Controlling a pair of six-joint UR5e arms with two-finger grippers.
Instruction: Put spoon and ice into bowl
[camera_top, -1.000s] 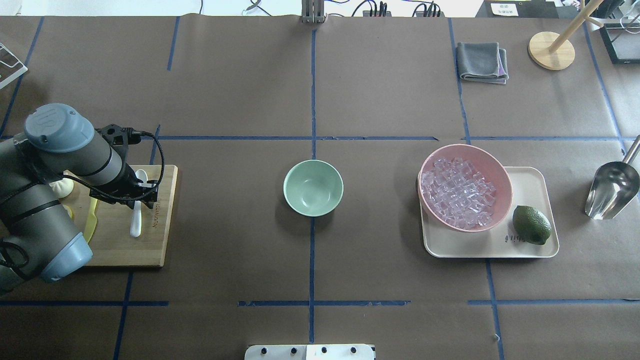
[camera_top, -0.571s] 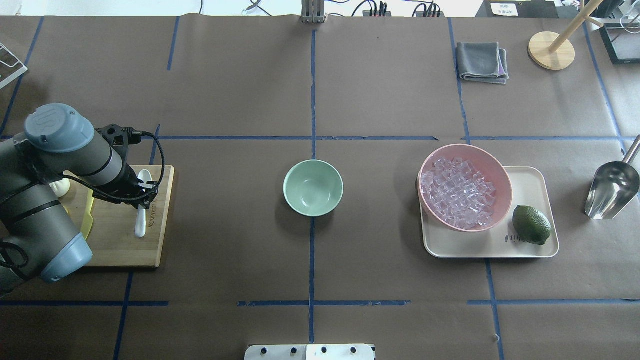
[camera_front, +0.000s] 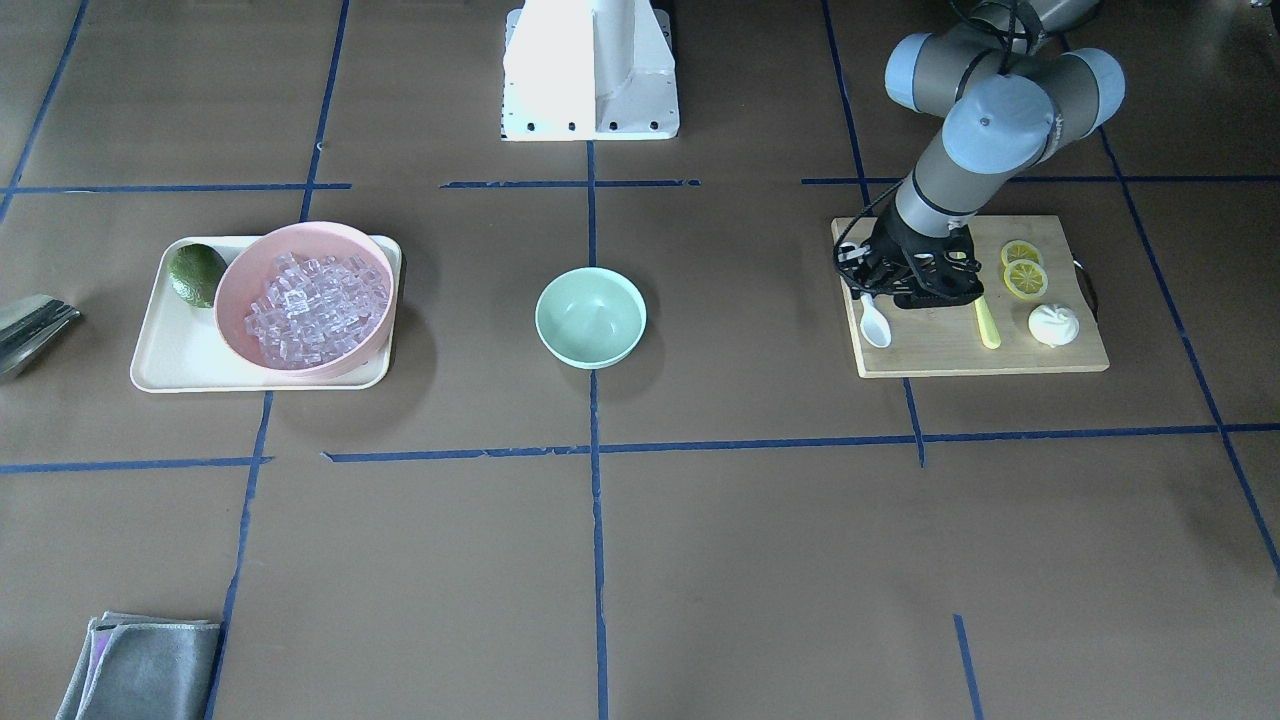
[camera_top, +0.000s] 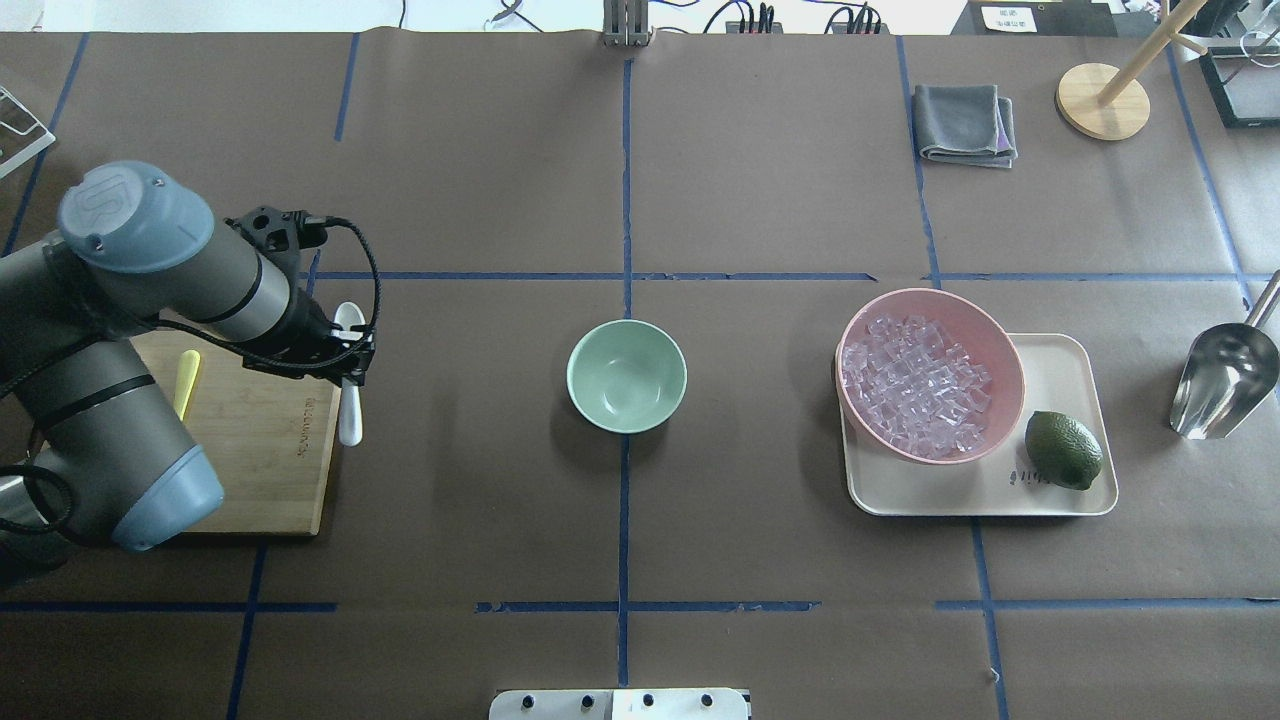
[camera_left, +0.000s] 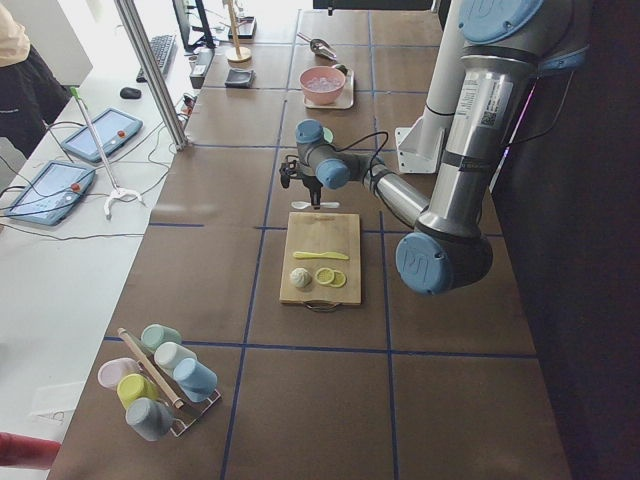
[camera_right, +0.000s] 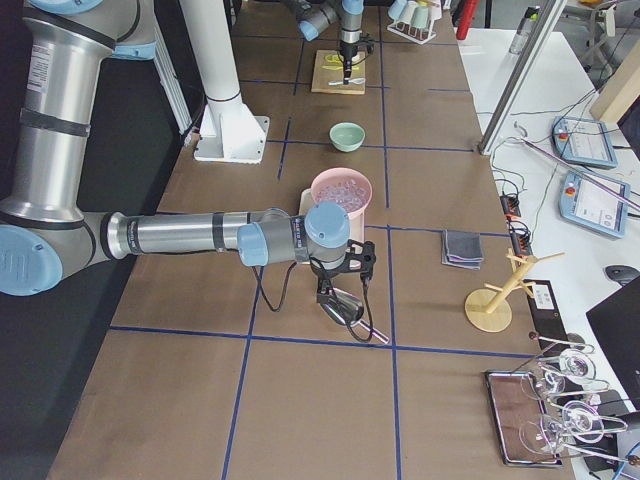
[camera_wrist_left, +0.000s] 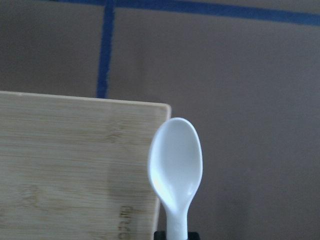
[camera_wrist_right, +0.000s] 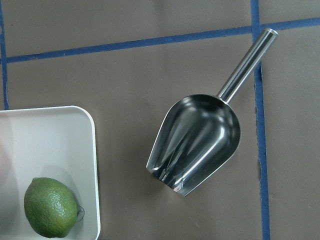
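The spoon (camera_top: 349, 402), smooth white plastic with a slim handle and an oval scoop, is clamped by its handle in the jaws of the left gripper (camera_top: 349, 368). Its scoop points away from the robot, and it sits over the far corner of the pale, grained wooden cutting board (camera_top: 260, 440), partly out over the brown paper-covered table (camera_top: 760, 180). The left arm reaches low across the board with its wrist turned down. A yellow-green plastic knife (camera_top: 187, 380) lies on the board beside the arm. The round, smooth-sided mint-green bowl (camera_top: 626, 376) stands empty at the table's middle, well apart from the spoon. The ice (camera_top: 915, 385), clear glossy cubes, is heaped in a wider pink bowl (camera_top: 960, 308) on a cream rounded-corner tray (camera_top: 1060, 365), next to a dimpled green lime (camera_top: 1063, 450). The right gripper (camera_right: 335, 290) hangs wrist-down over a shiny metal scoop (camera_wrist_right: 197, 145), its forearm stretched level. Its jaws stand wide open.
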